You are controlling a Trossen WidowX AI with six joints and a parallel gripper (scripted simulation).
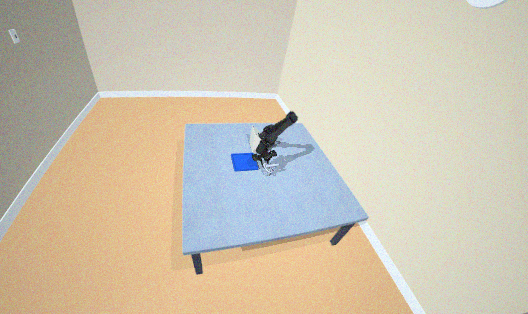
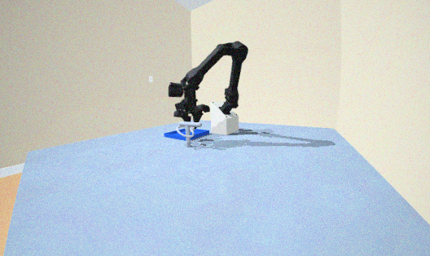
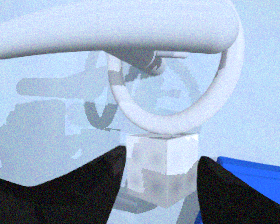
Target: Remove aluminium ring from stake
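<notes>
The steel stake (image 2: 188, 143) stands on the table, its cross-bar (image 2: 196, 124) (image 3: 116, 30) level on top; it is small and pale in the top view (image 1: 270, 167). The ring (image 2: 178, 131) (image 3: 166, 125) is tilted steeply at the stake, under the cross-bar on one side and reaching past the bar's end on the other. The stake's post shows through its opening in the wrist view. My gripper (image 3: 163, 159) is shut on the ring's block-shaped tab (image 3: 148, 160), held above the table. The cross-bar hides the ring's upper part. The blue tray (image 1: 243, 162) (image 2: 169, 134) (image 3: 256, 172) lies beside the stake.
The arm's white base block (image 2: 225, 124) stands on the table (image 1: 235, 210) (image 2: 216, 196) behind the stake and tray. The arm arches up from it, and its shadow falls across the table.
</notes>
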